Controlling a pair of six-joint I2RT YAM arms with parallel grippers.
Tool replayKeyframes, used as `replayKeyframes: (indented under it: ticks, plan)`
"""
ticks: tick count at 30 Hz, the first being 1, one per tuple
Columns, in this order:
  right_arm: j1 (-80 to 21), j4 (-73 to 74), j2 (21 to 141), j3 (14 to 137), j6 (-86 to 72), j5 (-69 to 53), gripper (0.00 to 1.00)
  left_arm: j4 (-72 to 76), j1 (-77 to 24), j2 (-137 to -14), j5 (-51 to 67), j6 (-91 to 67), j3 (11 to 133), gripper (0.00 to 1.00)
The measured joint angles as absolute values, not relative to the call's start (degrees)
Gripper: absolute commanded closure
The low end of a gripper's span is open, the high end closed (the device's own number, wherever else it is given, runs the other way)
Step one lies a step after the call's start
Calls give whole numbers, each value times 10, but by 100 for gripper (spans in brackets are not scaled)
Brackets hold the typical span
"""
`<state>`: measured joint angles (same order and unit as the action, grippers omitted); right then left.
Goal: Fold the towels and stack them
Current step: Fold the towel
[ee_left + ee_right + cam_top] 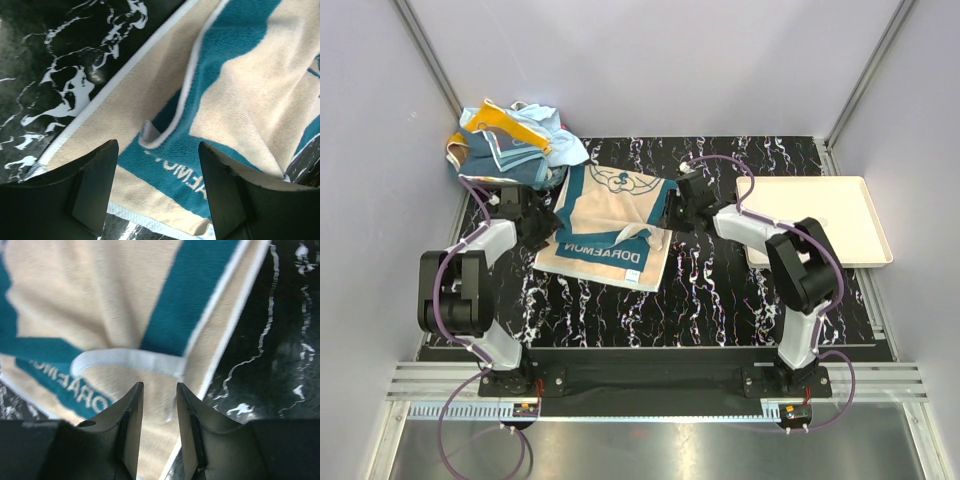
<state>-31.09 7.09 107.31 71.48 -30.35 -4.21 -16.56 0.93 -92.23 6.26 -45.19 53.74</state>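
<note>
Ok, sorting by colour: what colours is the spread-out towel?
Doraemon towel: teal and beige, white edging; best in the top external view.

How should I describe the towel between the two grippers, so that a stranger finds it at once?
On the black marbled table, look left of the cream tray. There lies the teal and beige towel, partly folded. Unlike the crumpled pile of towels in the far left corner, it lies flat and bears the word DORAEMON.
</note>
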Motion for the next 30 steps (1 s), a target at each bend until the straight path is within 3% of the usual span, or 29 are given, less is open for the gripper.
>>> replayKeyframes:
  ticks: [5,12,15,18,22,25,26,30]
  plan:
    - [-299,76,1108,718,-314,-41,50,-148,2,-923,68,-455,537,26]
    - [-300,61,1130,718,-329,-57,51,-131,3,-945,77,-461,540,26]
    - [-300,52,1140,718,-335,-57,54,-131,3,-959,79,-463,543,27]
    - [-300,44,1147,718,-339,-57,64,-132,3,-966,80,-465,548,31]
    - [-300,40,1152,719,-346,-59,79,-133,3,-970,80,-466,562,40]
    - [-300,37,1153,720,-349,-61,90,-133,3,-975,81,-466,575,54]
    - [-300,36,1153,720,-349,-61,95,-134,3,-976,82,-465,578,63]
    - [-300,34,1152,720,-349,-61,100,-146,3,-977,82,-461,589,82]
